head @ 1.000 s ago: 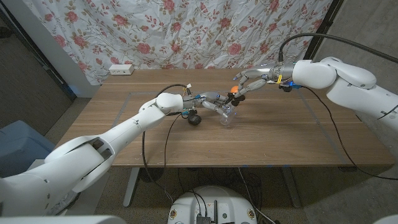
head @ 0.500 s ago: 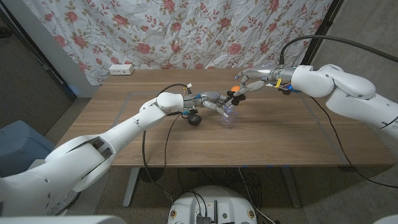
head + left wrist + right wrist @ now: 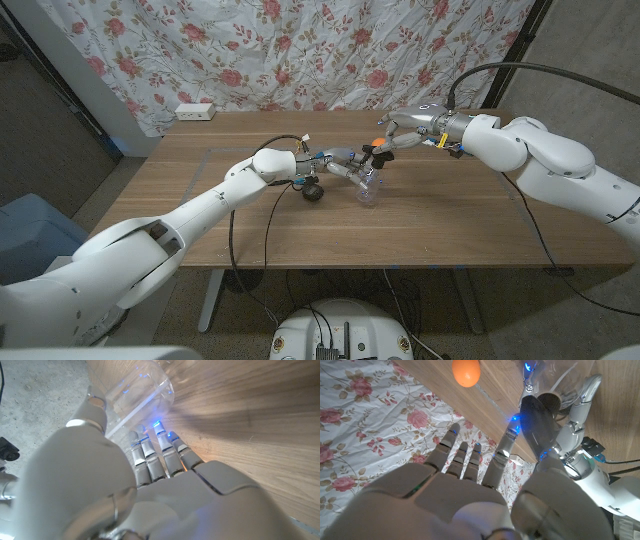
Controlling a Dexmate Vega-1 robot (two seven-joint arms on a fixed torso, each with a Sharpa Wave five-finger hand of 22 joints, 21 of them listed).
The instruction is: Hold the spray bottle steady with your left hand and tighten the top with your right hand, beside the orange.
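My left hand (image 3: pixel 342 166) grips the clear spray bottle (image 3: pixel 369 186) near the middle of the table, fingers along one side (image 3: pixel 155 455) and thumb on the other. The bottle (image 3: pixel 145 390) leans a little. Its black spray top (image 3: pixel 538 422) sits on the neck. The orange (image 3: pixel 377 143) lies just behind the bottle, partly hidden by fingers; it shows plainly as the orange (image 3: pixel 466 371) in the right wrist view. My right hand (image 3: pixel 400 134) is at the top with fingers (image 3: pixel 470 457) partly closed, and seems to grip it.
A white power strip (image 3: pixel 195 111) lies at the table's far left edge, below a floral curtain (image 3: pixel 300 50). Thin lines mark a rectangle on the wooden table (image 3: pixel 450 215). Bare wood stretches to the right and front of the bottle.
My right hand has closed somewhat, staying by the bottle's top and the orange. My left hand keeps its grip on the bottle in about the same place.
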